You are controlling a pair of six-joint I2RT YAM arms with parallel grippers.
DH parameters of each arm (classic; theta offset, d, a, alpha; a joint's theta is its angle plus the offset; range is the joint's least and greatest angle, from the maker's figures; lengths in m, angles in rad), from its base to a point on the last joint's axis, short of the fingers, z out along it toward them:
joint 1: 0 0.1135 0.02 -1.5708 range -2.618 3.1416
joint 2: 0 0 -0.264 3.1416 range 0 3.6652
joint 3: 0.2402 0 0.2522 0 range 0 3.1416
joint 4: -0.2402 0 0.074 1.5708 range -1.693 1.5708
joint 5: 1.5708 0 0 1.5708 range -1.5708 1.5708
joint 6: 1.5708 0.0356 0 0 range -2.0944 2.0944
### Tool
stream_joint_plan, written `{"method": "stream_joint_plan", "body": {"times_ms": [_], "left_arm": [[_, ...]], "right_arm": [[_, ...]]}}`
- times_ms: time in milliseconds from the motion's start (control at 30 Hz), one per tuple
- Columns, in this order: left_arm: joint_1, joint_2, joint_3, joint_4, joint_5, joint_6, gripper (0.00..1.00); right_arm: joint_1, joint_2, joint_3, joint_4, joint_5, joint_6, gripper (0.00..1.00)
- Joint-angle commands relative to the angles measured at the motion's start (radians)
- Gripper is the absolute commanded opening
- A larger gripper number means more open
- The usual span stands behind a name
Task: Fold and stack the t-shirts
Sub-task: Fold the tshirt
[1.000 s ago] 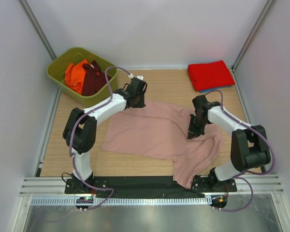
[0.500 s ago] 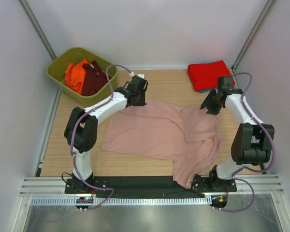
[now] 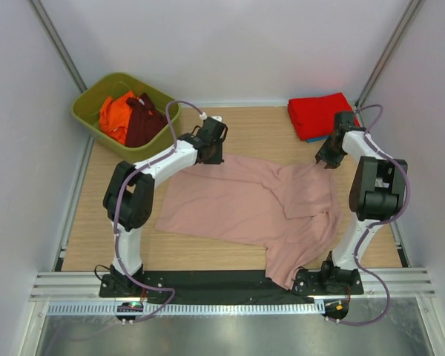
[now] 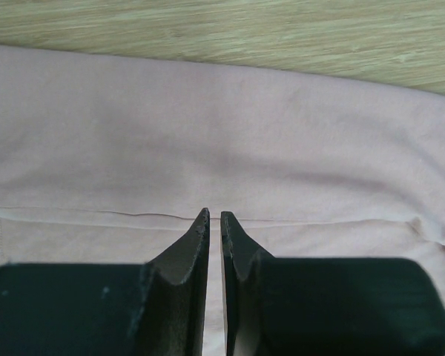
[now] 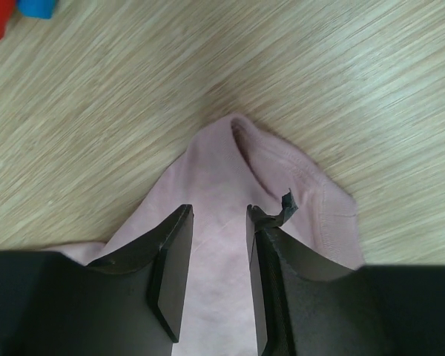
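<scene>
The dusty-pink t-shirt (image 3: 237, 200) lies spread on the wooden table, its near part hanging over the front edge. My left gripper (image 3: 208, 152) hovers above the shirt's far left part. In the left wrist view its jaws (image 4: 214, 215) are pressed almost together above a seam of the pink cloth (image 4: 208, 133). My right gripper (image 3: 328, 159) is at the shirt's far right corner. In the right wrist view (image 5: 219, 211) it is open, with the pink corner (image 5: 222, 178) lying between the fingers. A folded red t-shirt (image 3: 322, 115) rests on a blue one (image 3: 320, 138) at the far right.
A green bin (image 3: 89, 111) at the far left holds an orange t-shirt (image 3: 115, 115) and a maroon one (image 3: 142, 122). White walls close in both sides. The red and blue stack lies just beyond my right gripper.
My right gripper moved from the shirt's middle right to its far right corner, leaving the pink cloth where it lay. The left gripper stayed put.
</scene>
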Motion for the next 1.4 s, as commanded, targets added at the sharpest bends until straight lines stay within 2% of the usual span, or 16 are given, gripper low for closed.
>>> {"method": "stream_joint_plan", "body": {"times_ms": [0,300,500,600,633,667,1067,1133,1233,1367], "left_arm": [[0.009,0.01,0.054,-0.002,0.012,0.011,0.11],[0.018,0.035,0.067,-0.002,0.046,-0.012,0.1],[0.035,0.029,0.073,-0.008,0.047,-0.009,0.1],[0.047,0.035,0.076,-0.008,0.049,-0.009,0.09],[0.05,0.041,0.079,-0.008,0.049,-0.01,0.09],[0.053,0.047,0.079,-0.008,0.049,-0.012,0.08],[0.13,0.075,0.09,0.012,0.073,-0.037,0.03],[0.136,0.076,0.093,0.012,0.072,-0.03,0.03],[0.145,0.082,0.099,0.009,0.066,-0.02,0.03],[0.145,0.093,0.104,0.004,0.055,-0.007,0.06]], "right_arm": [[-0.022,0.023,0.058,0.021,0.04,-0.037,0.42],[-0.068,0.09,0.072,0.049,0.011,-0.025,0.43],[-0.081,0.116,0.058,0.086,-0.02,-0.016,0.38],[-0.091,0.138,0.064,0.092,-0.023,-0.008,0.18],[-0.097,0.144,0.069,0.087,-0.005,0.003,0.02],[-0.107,0.147,0.069,0.087,0.001,0.013,0.01],[-0.137,0.066,0.004,0.167,0.115,0.17,0.01],[-0.137,0.077,0.014,0.192,0.086,0.164,0.01],[-0.134,0.112,0.063,0.141,0.041,0.15,0.01],[-0.126,0.063,0.003,0.152,0.001,0.11,0.05]]}}
